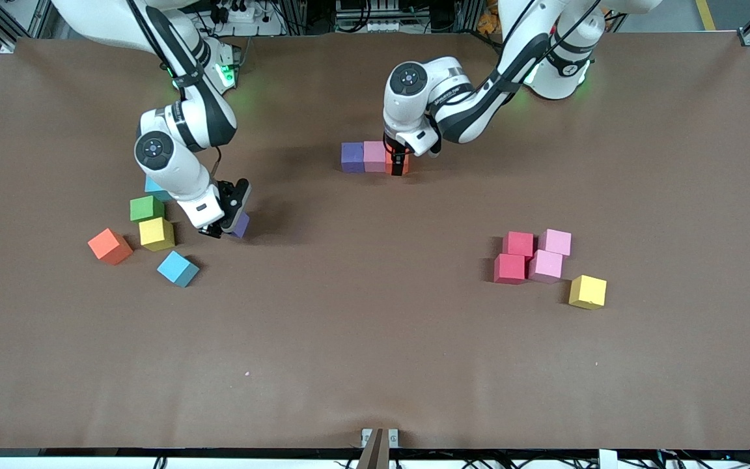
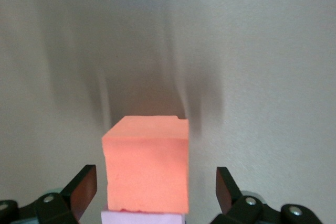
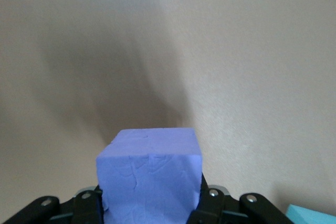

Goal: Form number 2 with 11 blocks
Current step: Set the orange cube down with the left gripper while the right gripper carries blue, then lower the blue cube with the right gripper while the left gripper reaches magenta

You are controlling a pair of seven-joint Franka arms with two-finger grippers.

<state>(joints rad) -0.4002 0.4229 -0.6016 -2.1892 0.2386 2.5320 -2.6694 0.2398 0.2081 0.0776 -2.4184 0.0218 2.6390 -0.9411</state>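
Brown covering spreads over the whole surface (image 1: pixel 375 339); no writing can be read on it or on any cube, and the small lettering on the left arm's forearm is too small to read.

Row of three cubes, the start of the number 2 (image 1: pixel 375 157), lies mid-surface toward the bases: purple cube (image 1: pixel 352 156), pink cube (image 1: pixel 374 156) and orange cube (image 1: pixel 393 164), edge to edge; the left gripper (image 1: pixel 400 163) stands low around the orange cube, fingers (image 2: pixel 84 187) spread wide and clear of its sides, so nothing is held.

Toward the right arm's end, the right gripper (image 1: pixel 219 229) is clamped on a second purple cube (image 3: pixel 150 179), lifted clear of the surface; beside it sit a green cube (image 1: pixel 146 208), a yellow cube (image 1: pixel 156 234), an orange cube (image 1: pixel 110 246) and a light blue cube (image 1: pixel 178 268), with another blue cube (image 1: pixel 152 187) half hidden by the arm.

Toward the left arm's end, two red cubes (image 1: pixel 513 256) and two pink cubes (image 1: pixel 551 254) cluster touching; a yellow cube (image 1: pixel 588 291) lies just beside them, nearer the front camera.
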